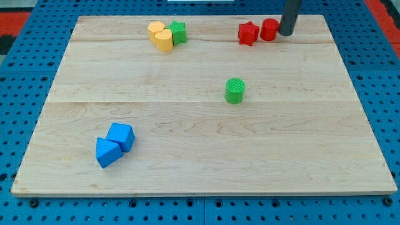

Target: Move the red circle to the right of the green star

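My tip (287, 34) touches the red circle block (269, 29) on its right side, near the wooden bench's (187, 156) top edge; this rod has no jaws. The red star block (248, 33) sits just left. The green star block (178, 32) lies well left, bare wood between them.

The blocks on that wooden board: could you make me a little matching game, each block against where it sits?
Things:
1. red circle
2. green star
3. green cylinder
4. blue blocks

Places:
A. near the board's middle, alone
B. the view's bottom left, two touching
C. the view's top, against the yellow blocks
D. the view's top right, between the red star and my tip

Pairs: 1-D, 2-C, 3-A, 4-B
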